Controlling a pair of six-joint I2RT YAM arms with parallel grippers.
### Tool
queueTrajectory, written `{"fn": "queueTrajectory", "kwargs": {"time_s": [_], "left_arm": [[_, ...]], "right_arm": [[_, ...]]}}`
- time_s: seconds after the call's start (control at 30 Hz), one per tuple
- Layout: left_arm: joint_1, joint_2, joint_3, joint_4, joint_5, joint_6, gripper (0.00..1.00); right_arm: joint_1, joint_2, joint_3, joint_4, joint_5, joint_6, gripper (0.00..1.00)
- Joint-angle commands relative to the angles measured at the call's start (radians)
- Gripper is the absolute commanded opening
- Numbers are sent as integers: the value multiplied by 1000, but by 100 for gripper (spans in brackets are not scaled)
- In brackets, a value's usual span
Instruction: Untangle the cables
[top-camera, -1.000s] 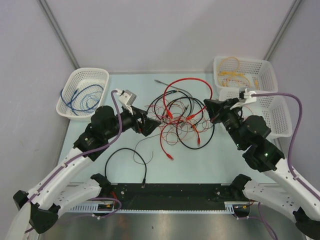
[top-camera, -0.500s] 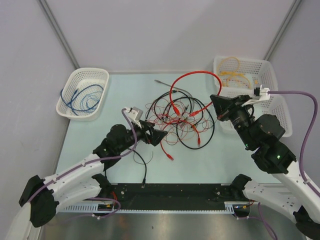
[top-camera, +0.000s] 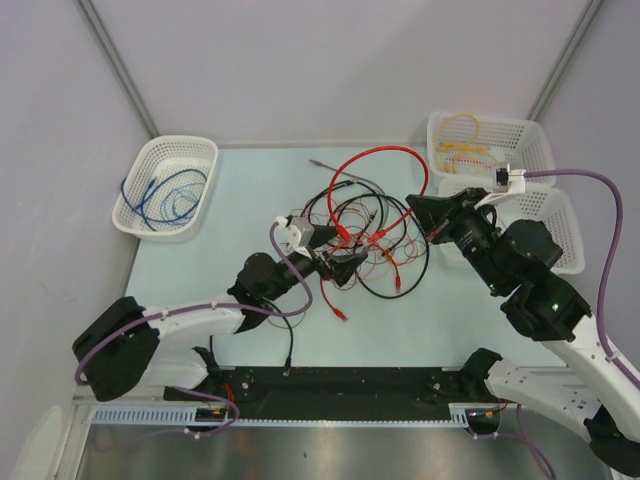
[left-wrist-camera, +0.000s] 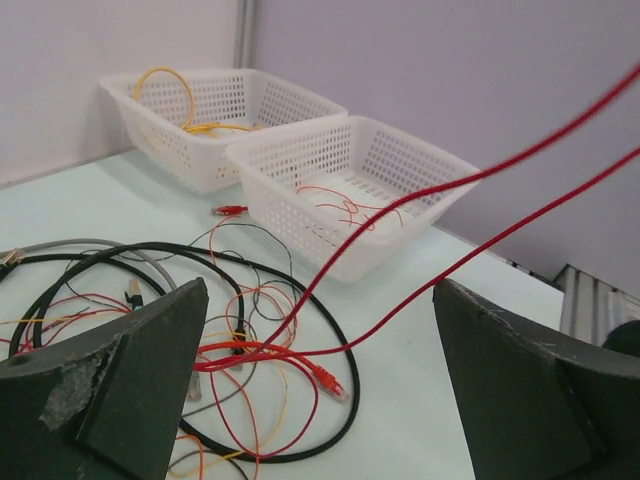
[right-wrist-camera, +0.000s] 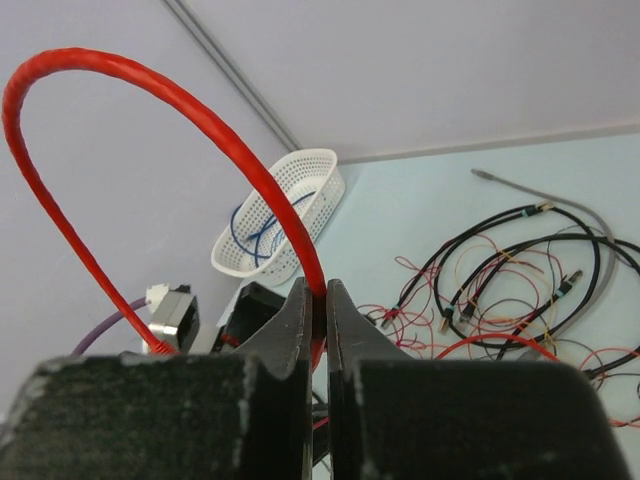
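My right gripper (right-wrist-camera: 318, 290), clamped shut on a thick red cable (right-wrist-camera: 255, 175), holds it in a tall arch above the tabletop (top-camera: 420, 320), out at the right edge of the knot. My left gripper (left-wrist-camera: 318, 290) is spread as wide as it goes and holds nothing. It is held well above the tabletop at the knot's left edge, facing the right one. Two strands of the raised red cable run across the gap between its fingers, and I cannot tell whether either strand touches them.

Between the two grippers lies the tangle of cables (top-camera: 365, 240) in mid-tabletop: black loops, thin red and orange-yellow wires and one grey lead, all crossing one another. The lower part of the red cable drops back into this heap, so it is lifted but not free.

Sorting looks partly done. A blue cable lies in the basket (top-camera: 150, 150) at the far left, yellow ones in the far right basket (left-wrist-camera: 170, 140), and a thin red wire in the basket (left-wrist-camera: 300, 200) next to it. A black cable (top-camera: 250, 305) loops on the tabletop near my left arm, seemingly apart from the heap. By my reckoning the bulk of the work is left: the central knot is intact, and the red cable must first be drawn clear of it.
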Motion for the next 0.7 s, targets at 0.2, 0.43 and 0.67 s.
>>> {"fn": "queueTrajectory", "kwargs": {"time_s": [0.2, 0.43, 0.67], "left_arm": [[-1, 193, 191, 151, 32, 62, 40], [23, 95, 191, -32, -45, 5, 0], [174, -209, 164, -576, -126, -185, 0]], "right_arm": [[-4, -16, 42, -12, -30, 10, 0], [-16, -57, 48, -30, 20, -20, 0], [-18, -71, 53, -67, 252, -128, 0]]}}
